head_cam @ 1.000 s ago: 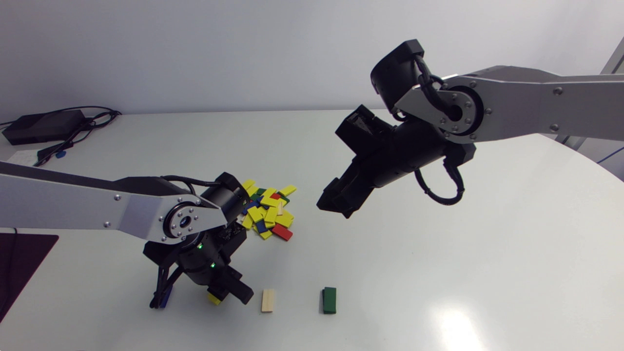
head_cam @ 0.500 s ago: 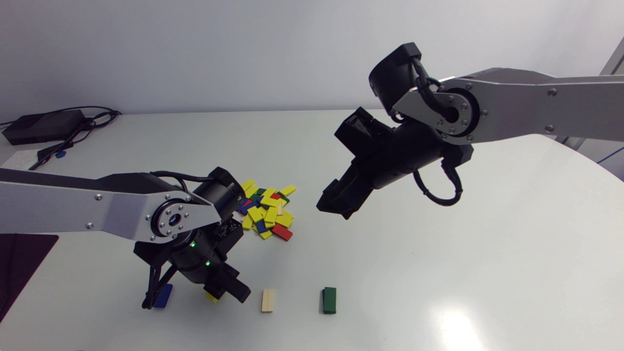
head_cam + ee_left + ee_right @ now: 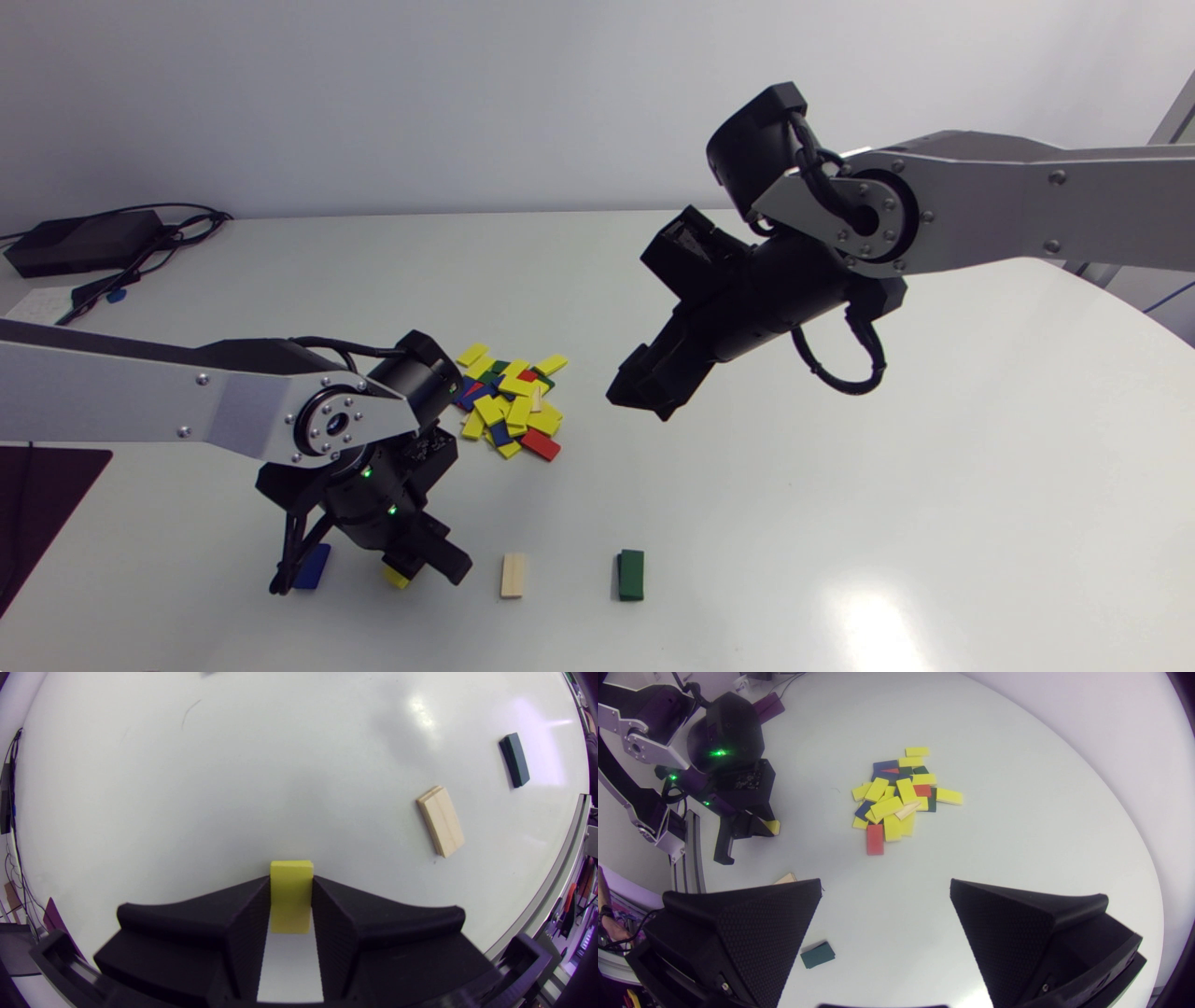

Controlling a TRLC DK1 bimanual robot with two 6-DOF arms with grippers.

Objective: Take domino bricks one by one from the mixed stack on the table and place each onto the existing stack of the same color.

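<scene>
Looks to be mid-placement: carrying one yellow brick [image 3: 290,896] to the row of sorted stacks along the lower middle of the head view. Clamps it in the left gripper [image 3: 422,563], a finger pressed on each long side, the brick's far end poking out past the fingertips. Hovers low over the table [image 3: 840,467] at the lower left of the head view, between the blue stack [image 3: 313,566] to the left and the natural-wood stack [image 3: 513,574] to the right, apart from both, with the green stack [image 3: 631,574] further right. Shows no yellow stack beneath or ahead of the fingers in the left wrist view; cannot tell whether the brick touches the table. Next, most likely: lower until seated flat, line up with the row, then part the fingers without dragging the brick. Leaves plenty to sort in the mixed pile [image 3: 509,408], left of centre. Keeps the right gripper [image 3: 644,392] above centre, fingers wide apart, holding nothing.
</scene>
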